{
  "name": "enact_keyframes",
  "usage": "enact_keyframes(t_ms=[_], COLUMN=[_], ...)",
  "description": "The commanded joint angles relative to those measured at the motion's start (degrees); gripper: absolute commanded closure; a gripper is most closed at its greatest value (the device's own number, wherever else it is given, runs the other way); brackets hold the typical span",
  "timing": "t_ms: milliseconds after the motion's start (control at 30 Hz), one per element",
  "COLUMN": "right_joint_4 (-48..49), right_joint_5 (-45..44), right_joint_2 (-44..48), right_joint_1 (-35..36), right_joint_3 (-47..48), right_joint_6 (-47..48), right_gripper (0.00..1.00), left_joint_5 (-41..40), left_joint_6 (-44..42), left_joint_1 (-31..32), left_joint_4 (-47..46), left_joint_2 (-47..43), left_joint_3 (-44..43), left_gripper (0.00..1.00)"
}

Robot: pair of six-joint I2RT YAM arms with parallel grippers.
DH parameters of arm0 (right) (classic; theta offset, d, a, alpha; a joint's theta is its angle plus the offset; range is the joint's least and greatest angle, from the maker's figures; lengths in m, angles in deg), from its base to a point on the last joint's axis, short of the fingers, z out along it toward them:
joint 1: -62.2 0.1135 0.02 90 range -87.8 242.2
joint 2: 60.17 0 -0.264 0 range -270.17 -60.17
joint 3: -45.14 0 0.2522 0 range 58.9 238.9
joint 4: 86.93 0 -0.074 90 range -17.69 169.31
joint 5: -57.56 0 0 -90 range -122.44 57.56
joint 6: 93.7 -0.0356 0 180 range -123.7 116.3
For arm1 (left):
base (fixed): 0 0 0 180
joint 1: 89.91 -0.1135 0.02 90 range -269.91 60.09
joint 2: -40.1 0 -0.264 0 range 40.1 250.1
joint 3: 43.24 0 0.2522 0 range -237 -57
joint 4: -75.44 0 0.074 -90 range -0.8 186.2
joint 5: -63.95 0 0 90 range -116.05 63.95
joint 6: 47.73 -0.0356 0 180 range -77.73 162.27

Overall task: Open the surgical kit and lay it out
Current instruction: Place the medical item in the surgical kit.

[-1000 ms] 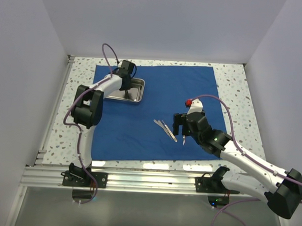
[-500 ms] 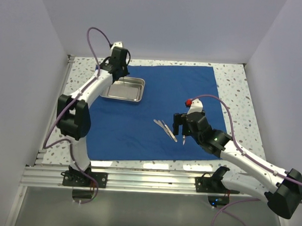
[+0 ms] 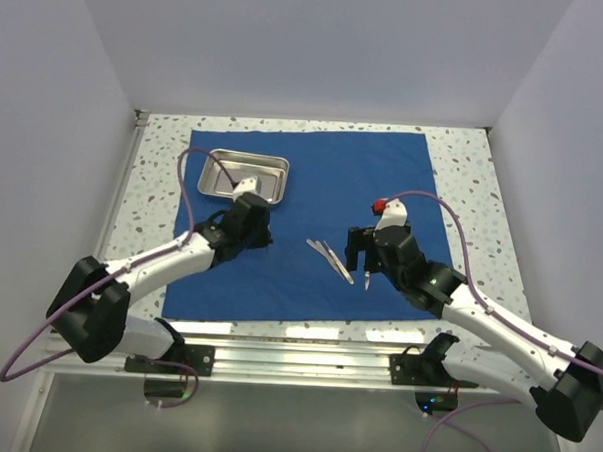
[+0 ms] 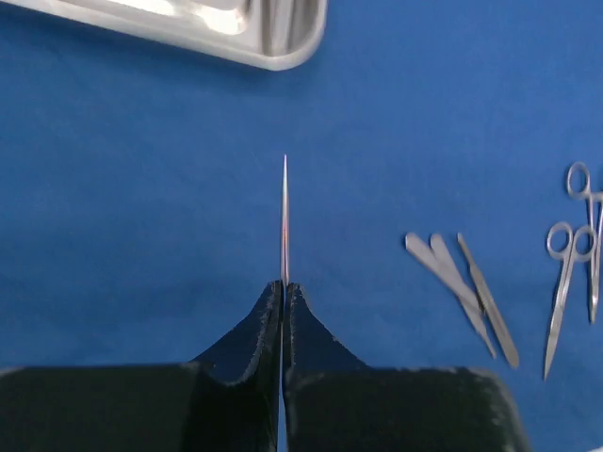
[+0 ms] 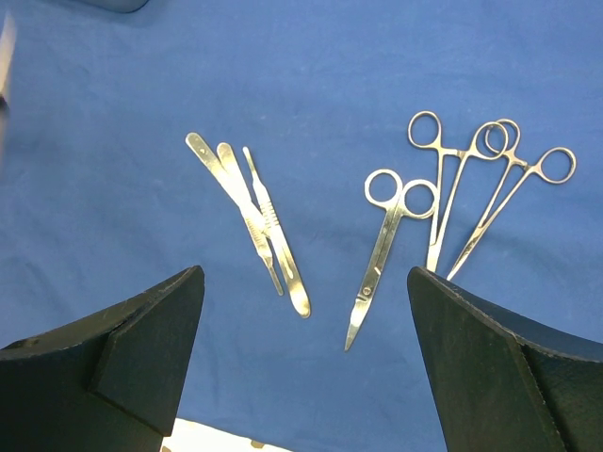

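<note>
Left gripper (image 4: 283, 292): your jaws are pinched tight on a slim silver instrument (image 4: 285, 212). It is seen edge-on, tip toward the tray, and you can't tell which kind it is.
Right gripper (image 5: 303, 282): your fingers stand wide apart, holding nothing, above the laid-out tools.
Blue cloth (image 3: 384, 170): spread flat on the speckled table (image 3: 469, 173).
Steel tray (image 3: 246, 176): on the cloth's far left corner.
Scalpel handles (image 5: 247, 209): three, fanned together mid-cloth.
Scissors (image 5: 382, 254), two forceps (image 5: 438, 235): just right of the handles.

Blue cloth (image 3: 313, 186) lying spread on speckled table (image 3: 464, 163)
Steel tray (image 3: 224, 173) sitting far-left on it; slim instruments (image 3: 330, 257) lying mid-cloth beside right gripper (image 3: 359, 261); left gripper (image 3: 256, 227) hanging near tray
</note>
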Motion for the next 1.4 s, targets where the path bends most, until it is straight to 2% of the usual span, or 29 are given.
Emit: enact_keyframes(t_ms=[0,133,267,500,533,567,600,667,767,933,1000,1067,1100,1167,1200,1267,1300,1367], right_joint_4=[2.0,2.2,2.2,1.9,1.7,1.7,1.6,1.5,1.4,1.4,1.3,1.3,1.3,1.4,1.5,1.5,1.5,1.6], right_joint_5=[0.8,-0.5,-0.9,-2.0,-2.0,-2.0,-1.9,-1.8,-1.6,-1.3,-0.9,-0.6,-0.6,-0.5,-0.2,0.3,0.8,0.8], right_joint_2=[1.4,2.3,2.3,2.1,2.0,2.1,2.1,2.3,2.9,3.5,3.7,3.9,3.9,3.9,3.5,3.2,3.1,2.8], right_joint_1=[-0.3,-0.3,-0.3,-0.3,-0.4,-0.4,-0.4,-0.4,-0.3,-0.3,-0.3,-0.4,-0.4,-0.4,-0.3,-0.3,-0.3,-0.3], right_joint_3=[-0.2,-0.8,-0.9,-0.9,-0.9,-0.9,-0.9,-0.9,-1.1,-1.2,-1.2,-1.3,-1.5,-1.5,-1.5,-1.5,-1.5,-1.5], right_joint_6=[-0.7,-0.5,-0.5,-0.2,-0.2,-0.2,-0.2,-0.2,-0.2,-0.3,-0.4,-0.5,-0.5,-0.5,-0.5,-0.6,-0.6,-0.7], right_gripper=[0.07,0.07,0.07,0.07,0.07,0.07,0.07,0.07,0.07,0.07,0.07,0.07,0.07,0.07,0.07,0.07,0.07,0.07], left_joint_5=[-5.4,-5.0,-8.2,-6.1,-5.5,-4.8,-5.2,-6.0,-8.9,-14.3,-24.3,-29.6,-30.5,-24.9,-19.8,-14.2,-11.7,-4.7], left_joint_6=[10.6,14.9,16.4,17.9,18.0,17.6,17.6,16.9,16.1,12.8,10.5,6.3,0.3,-7.0,-12.9,-18.6,-21.8,-24.5], left_joint_1=[4.5,8.6,13.1,14.8,14.8,14.9,15.2,16.1,17.1,17.5,17.6,17.1,16.3,9.0,2.2,-4.4,-10.6,-15.6], left_joint_4=[-8.6,-13.3,-20.6,-22.9,-23.3,-23.4,-23.0,-21.0,-14.8,1.8,8.1,8.8,8.7,4.9,1.2,-1.1,0.2,5.5], left_joint_2=[-2.8,1.6,8.6,17.4,17.5,17.3,16.9,14.2,8.2,-2.8,-6.8,-8.4,-8.6,-7.7,-5.4,-1.4,4.5,12.3], left_joint_3=[6.1,9.1,8.8,5.6,5.7,5.9,6.0,6.2,5.6,0.0,-3.7,-5.7,-6.5,-9.5,-11.3,-14.2,-19.4,-27.4], left_gripper=[1.0,1.0,1.0,1.0,0.95,0.82,0.55,0.35,0.23,0.2,0.2,0.1,0.06,0.05,0.04,0.04,0.03,0.04])
